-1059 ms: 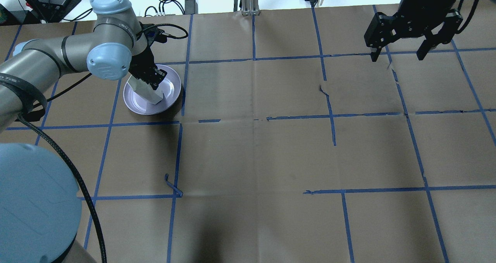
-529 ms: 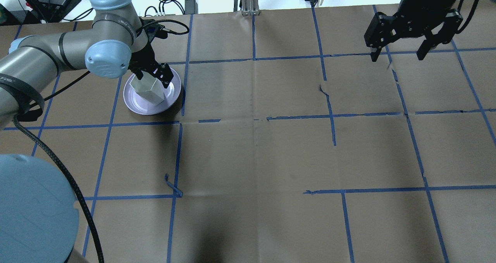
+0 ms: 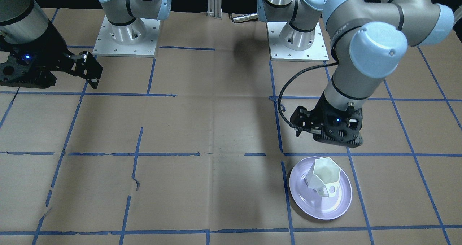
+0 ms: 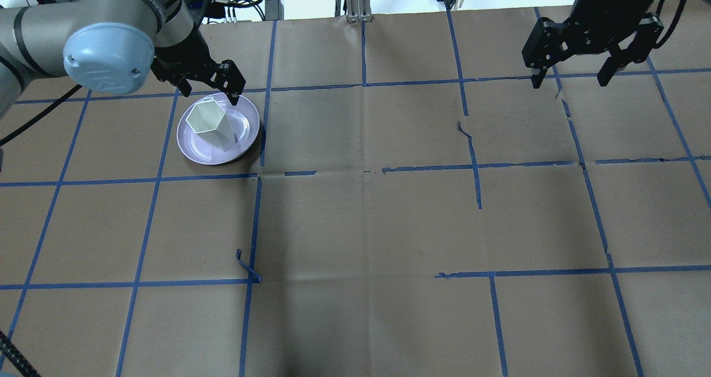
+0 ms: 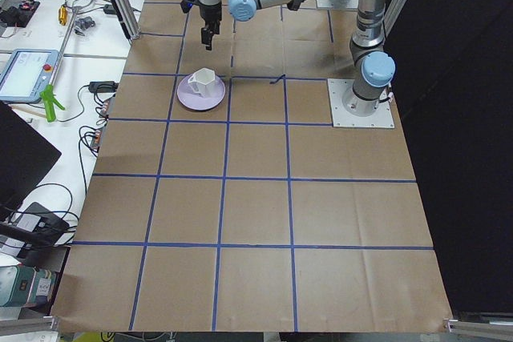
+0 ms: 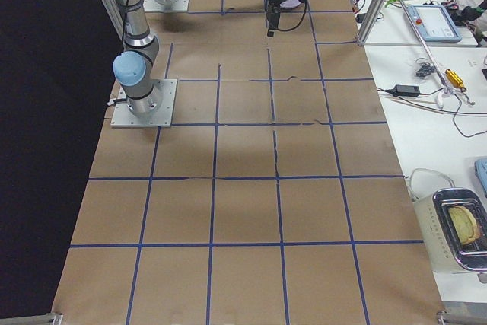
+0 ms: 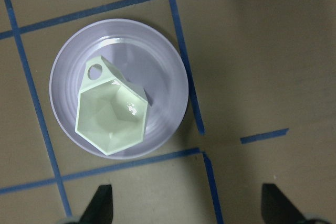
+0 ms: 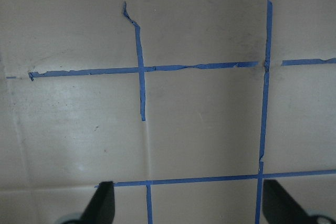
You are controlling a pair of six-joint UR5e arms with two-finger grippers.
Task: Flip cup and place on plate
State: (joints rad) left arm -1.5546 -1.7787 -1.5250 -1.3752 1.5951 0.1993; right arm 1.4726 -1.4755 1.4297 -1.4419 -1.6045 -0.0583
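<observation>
The white faceted cup [image 4: 210, 124] stands upright on the lavender plate [image 4: 246, 122], its hexagonal mouth facing up. The left wrist view looks straight down into the cup [image 7: 110, 116] on the plate [image 7: 163, 66], with the handle toward the upper left. My left gripper [image 4: 210, 91] is open and empty, raised above the plate's far edge and clear of the cup. The front view shows the cup [image 3: 325, 174], the plate [image 3: 310, 205] and the left gripper [image 3: 326, 135]. My right gripper [image 4: 569, 81] is open and empty, high over the far right of the table.
Brown paper with a blue tape grid [image 4: 364, 171] covers the table. Cables and power supplies [image 4: 244, 5] lie beyond the far edge. A curled loose end of tape [image 4: 247, 266] sticks up nearer the robot.
My left gripper let go of the cup, opened wider and rose back away from the plate. The cup went from tilted in the fingers to upright on the plate. The right arm has not moved.
</observation>
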